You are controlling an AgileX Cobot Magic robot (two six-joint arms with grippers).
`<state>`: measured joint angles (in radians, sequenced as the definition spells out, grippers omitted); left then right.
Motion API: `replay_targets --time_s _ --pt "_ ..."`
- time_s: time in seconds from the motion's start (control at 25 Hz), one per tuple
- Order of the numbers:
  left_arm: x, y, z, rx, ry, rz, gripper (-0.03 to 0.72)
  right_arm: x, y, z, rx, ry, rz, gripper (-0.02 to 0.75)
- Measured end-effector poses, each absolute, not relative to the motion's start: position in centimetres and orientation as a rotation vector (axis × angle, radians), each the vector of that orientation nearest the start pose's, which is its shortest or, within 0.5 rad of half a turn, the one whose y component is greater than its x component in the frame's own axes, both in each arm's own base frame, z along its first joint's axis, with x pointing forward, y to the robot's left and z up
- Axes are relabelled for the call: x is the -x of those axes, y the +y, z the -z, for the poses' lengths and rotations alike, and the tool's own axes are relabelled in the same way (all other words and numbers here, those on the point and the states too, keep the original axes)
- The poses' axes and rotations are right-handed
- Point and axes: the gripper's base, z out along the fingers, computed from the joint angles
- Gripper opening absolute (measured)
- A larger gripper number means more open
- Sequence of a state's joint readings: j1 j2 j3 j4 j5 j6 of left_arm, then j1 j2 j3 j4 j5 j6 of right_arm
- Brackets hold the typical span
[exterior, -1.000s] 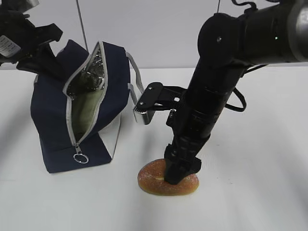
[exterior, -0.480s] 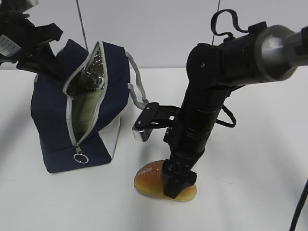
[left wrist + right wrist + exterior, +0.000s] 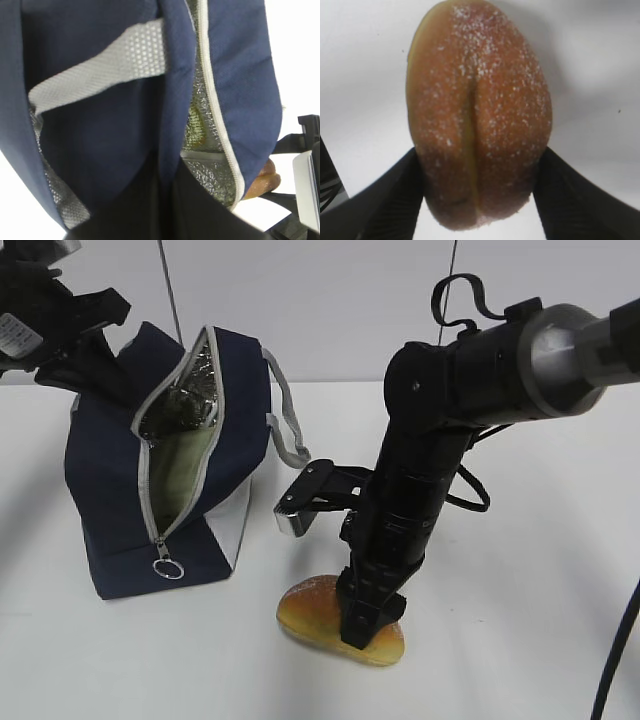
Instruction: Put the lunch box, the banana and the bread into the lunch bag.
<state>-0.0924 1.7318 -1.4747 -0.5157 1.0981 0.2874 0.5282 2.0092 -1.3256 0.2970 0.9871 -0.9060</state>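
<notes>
Bread [image 3: 330, 618] tilted since, right claw [image 3: 362, 625] clamping crosswise.

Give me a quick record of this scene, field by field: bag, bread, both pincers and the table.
lunch bag: navy, unzipped, silvery lining showing, ring pull at the low end of the zipper
bread: golden bun with lengthwise slit, lying on the table right of the bag
right pincer: fingers pressed on both sides of the bread
left pincer: fingers shut on the fabric of the bag's left side
table: white
banana and lunch box: not clearly visible
</notes>
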Motion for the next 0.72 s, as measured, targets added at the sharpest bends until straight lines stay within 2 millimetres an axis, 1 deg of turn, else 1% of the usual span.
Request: replay_targets --time_s 0.08,0.16,0.28,0.4,0.48,0.56,0.72 --pt "-35.8 -7.3 -29.8 -0.288 2.712 0.645 -0.003 -31.4 20.7 -15.1 1.809 2.513 -0.348 0.466" --pt "-35.8 -7.3 -29.8 -0.288 2.713 0.646 -0.003 -31.6 20.4 -15.2 1.776 2.553 -0.281 0.465" --pt "-35.8 -7.3 -29.8 -0.289 2.714 0.646 -0.003 -32.3 19.8 -15.6 1.695 2.625 -0.125 0.464" --pt "-35.8 -7.3 -29.8 -0.289 2.714 0.646 -0.003 -33.4 18.9 -16.5 1.621 2.669 0.088 0.463" --pt "-35.8 -7.3 -29.8 -0.289 2.714 0.646 -0.003 -34.2 18.5 -17.3 1.553 2.696 0.182 0.461" --pt "-35.8 -7.3 -29.8 -0.289 2.715 0.647 -0.003 -35.1 18.3 -18.5 1.476 2.705 0.24 0.46" --pt "-35.8 -7.3 -29.8 -0.29 2.715 0.647 -0.003 -36.5 19.1 -21.6 1.381 2.669 0.235 0.459"
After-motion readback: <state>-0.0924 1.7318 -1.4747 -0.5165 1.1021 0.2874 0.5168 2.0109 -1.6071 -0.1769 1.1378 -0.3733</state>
